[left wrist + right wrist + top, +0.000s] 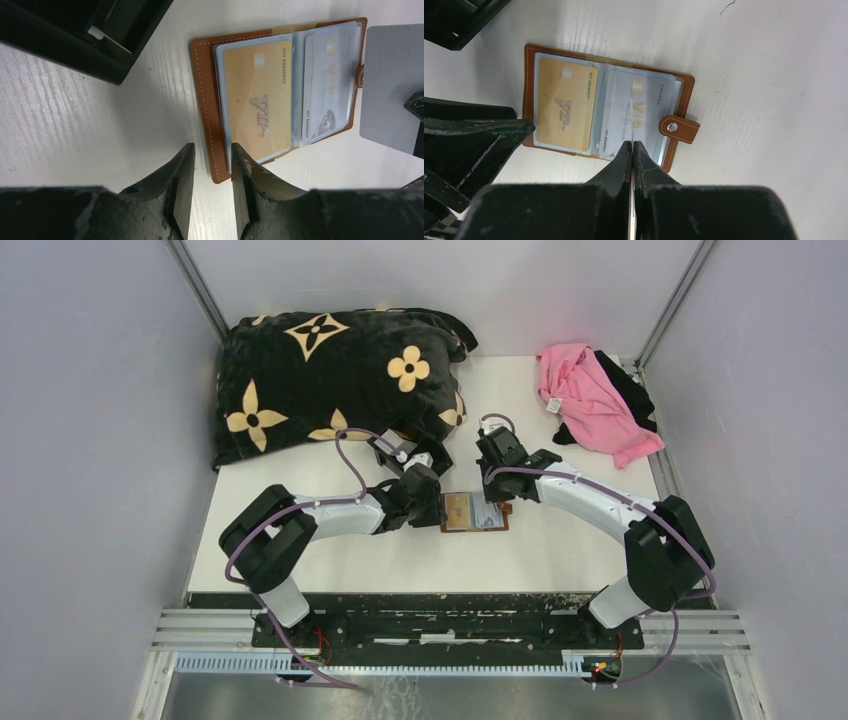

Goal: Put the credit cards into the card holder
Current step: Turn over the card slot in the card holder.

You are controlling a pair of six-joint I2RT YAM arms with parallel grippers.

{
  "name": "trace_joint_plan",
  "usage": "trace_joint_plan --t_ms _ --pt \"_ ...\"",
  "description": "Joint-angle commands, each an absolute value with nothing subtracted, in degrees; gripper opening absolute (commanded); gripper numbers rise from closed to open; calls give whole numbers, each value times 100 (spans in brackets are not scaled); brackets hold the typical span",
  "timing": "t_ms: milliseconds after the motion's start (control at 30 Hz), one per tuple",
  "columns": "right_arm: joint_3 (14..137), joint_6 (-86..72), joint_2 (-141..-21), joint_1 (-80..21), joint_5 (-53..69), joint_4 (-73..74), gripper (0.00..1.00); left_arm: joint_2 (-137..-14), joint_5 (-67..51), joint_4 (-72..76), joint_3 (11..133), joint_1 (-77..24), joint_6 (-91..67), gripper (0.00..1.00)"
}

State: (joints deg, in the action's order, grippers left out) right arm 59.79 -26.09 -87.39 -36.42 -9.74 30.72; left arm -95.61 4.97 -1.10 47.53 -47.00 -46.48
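The brown card holder [475,512] lies open and flat on the white table. Its left sleeve holds an orange-tan credit card [255,95] [564,105], its right sleeve a pale one [327,85] [649,100]. My right gripper [632,144] is shut on a grey credit card [395,85], held on edge above the holder's right sleeve, near the snap tab [679,127]. My left gripper [212,160] is open, its fingers standing either side of the holder's near left corner [217,172]; one fingertip [240,160] overlaps the plastic sleeve's edge.
A black plastic tray [100,50] [454,20] stands just beyond the holder's left side. A black flower-patterned blanket [330,370] fills the back left. A pink cloth [590,400] over a black one lies at the back right.
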Motion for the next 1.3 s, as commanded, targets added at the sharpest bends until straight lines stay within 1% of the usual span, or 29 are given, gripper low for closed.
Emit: trace_joint_plan --t_ms 0,633,1033,1267 --pt "6027 -2547 -8840 -3741 -1247 2919 1 -9691 692 -289 5053 -4759 -4327 40" --pt "5601 -2582 -8913 -3814 -1687 2832 1 -10116 778 -776 5327 -4824 -4298 40" --pt "5417 -2600 -8554 -3836 -2249 2938 1 -10400 841 -1047 5449 -4887 -4386 40" --pt "5399 -2626 -8414 -3835 -2371 2988 1 -10533 826 -1142 5495 -4913 -4438 40"
